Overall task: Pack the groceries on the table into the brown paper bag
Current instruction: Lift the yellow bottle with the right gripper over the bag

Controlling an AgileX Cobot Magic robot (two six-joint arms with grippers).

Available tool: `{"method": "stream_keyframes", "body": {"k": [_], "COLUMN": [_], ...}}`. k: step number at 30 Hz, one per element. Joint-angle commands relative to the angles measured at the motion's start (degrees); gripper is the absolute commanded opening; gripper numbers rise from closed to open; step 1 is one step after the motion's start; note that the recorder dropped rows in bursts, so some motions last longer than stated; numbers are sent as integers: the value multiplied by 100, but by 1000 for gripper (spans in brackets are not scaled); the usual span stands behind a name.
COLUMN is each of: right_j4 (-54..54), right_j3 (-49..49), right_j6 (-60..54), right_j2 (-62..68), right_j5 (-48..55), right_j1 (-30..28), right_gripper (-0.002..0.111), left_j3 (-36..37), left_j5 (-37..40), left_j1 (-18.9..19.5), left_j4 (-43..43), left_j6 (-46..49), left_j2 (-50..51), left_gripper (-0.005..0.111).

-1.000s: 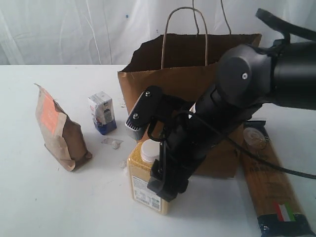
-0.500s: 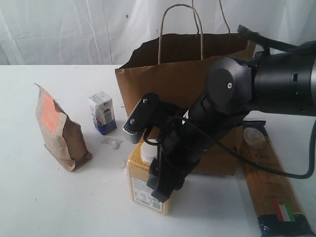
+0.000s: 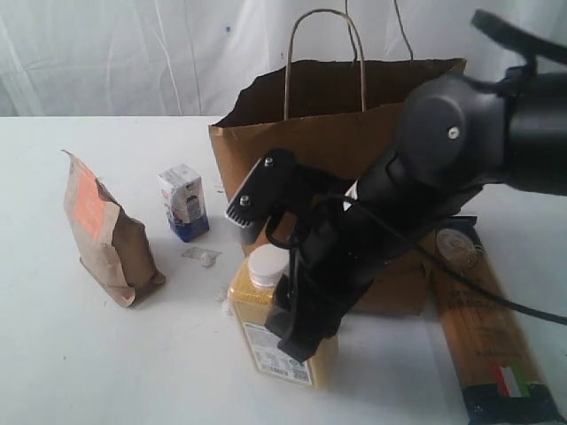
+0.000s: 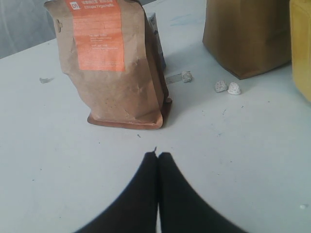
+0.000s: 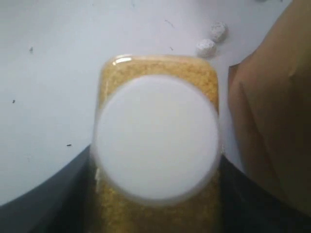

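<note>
1. White tabletop [image 3: 80, 363] is seen stretching to a pale curtain [image 3: 133, 53] at the far edge. Wide bare room is left at the near left.
2. One brown paper bag [image 3: 301, 146] is stood upright at the middle. Its mouth is open, its top edge is ragged, and two loop handles [image 3: 323, 53] are raised above it.
3. One yellow-grain bottle [image 3: 252, 305] is found just in front of the bag's front wall. Its long axis is kept near upright but tilted: the white cap [image 3: 266, 263] is uppermost and leaned toward the left of the exterior view, while the base is swung rightward. Whether the base rests on the table cannot be told.
4. The bottle is grasped by the right gripper [image 3: 297, 329], with its dark fingers [image 5: 46, 204] pressed against two opposite sides below the cap.
5. The left gripper [image 4: 158, 160] is clenched, tips pressed together and nothing held, low over bare table near one brown pouch [image 4: 116, 73]. The pouch is stood upright with its orange label turned toward that gripper.
6. One small white-blue carton [image 3: 184, 202] is stood upright between pouch and bag, apart from both.
7. One long spaghetti packet [image 3: 483, 328] is laid flat at the right, its long axis run from the bag toward the near edge.
8. Three small white bits [image 4: 227, 87] are scattered on the table between pouch and bag.
</note>
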Motion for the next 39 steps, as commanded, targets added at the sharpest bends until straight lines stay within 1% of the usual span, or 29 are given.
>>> {"method": "stream_keyframes", "body": {"k": [1,7,10,12,13,14,15,16,17,18,20,22,24,29,31,33,39], "right_j4": [84,22,-338,-1035,-1555,-1815,-2215,-2416,-2764,-3074,-3551,-3799,-3840,-3938,-3852,-3512,-2687], "right_j3": [-35,-35,-35,-35,-47,-58,-58,-83,-130,-187,-414,-780,-1214,-2018,-2294,-2581,-3149], "right_j6": [100,125,530,1169,1626,1886,2401,2764,3376,3655,3694,3694,3682,3538,3341,3000,1991], "right_j2": [-726,-1689,-2375,-2919,-3219,-3380,-3641,-3767,-3934,-3989,-3989,-3819,-3593,-2966,-2607,-2245,-1328], "right_j5": [157,517,504,453,422,368,191,92,-71,-176,-243,-309,-497,-576,-576,-587,-587], "right_j1": [63,129,129,117,117,117,85,37,-52,-144,-290,-470,-713,-1184,-1328,-1432,-1531], "right_gripper": [0,0,0,0,0,0,0,0,0,0,0,0,0,0,0,0,0], "left_j3": [22,22,22,22,22,22,22,22,22,22,22,22,22,22,22,22,22], "left_j5": [-1,-1,-1,-1,-1,-1,-1,-1,-1,-1,-1,-1,-1,-1,-1,-1,-1], "left_j1": [22,22,22,22,22,22,22,22,22,22,22,22,22,22,22,22,22], "left_j4": [-28,-28,-28,-28,-28,-28,-28,-28,-28,-28,-28,-28,-28,-28,-28,-28,-28], "left_j6": [-20,-20,-20,-20,-20,-20,-20,-20,-20,-20,-20,-20,-20,-20,-20,-20,-20], "left_j2": [-27,-27,-27,-27,-27,-27,-27,-27,-27,-27,-27,-27,-27,-27,-27,-27,-27], "left_gripper": [0,0,0,0,0,0,0,0,0,0,0,0,0,0,0,0,0]}}
